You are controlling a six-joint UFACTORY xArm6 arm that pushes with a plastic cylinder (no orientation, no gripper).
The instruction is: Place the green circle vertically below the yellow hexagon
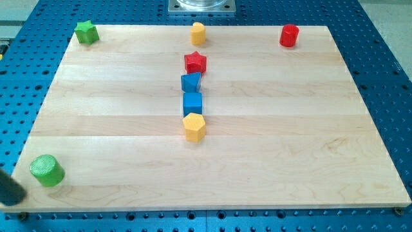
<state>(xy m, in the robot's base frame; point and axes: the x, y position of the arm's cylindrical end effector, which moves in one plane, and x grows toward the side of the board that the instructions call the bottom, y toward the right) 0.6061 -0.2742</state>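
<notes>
Camera view, green circle (pixel 47 170) beside my tip (pixel 23 193), no legible writing

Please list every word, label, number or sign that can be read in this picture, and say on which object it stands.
None: no readable text shows. The wooden board, the green cylinder block, the yellow hexagon block and the other coloured blocks are plain. The blue perforated table carries only holes. My tip is unmarked too.

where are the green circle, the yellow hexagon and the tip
green circle (pixel 46 170), camera view, on its ribbed top face
yellow hexagon (pixel 194 126), camera view, on its top face
my tip (pixel 22 191), camera view, on the rod's end, just left of and below the green circle
</notes>
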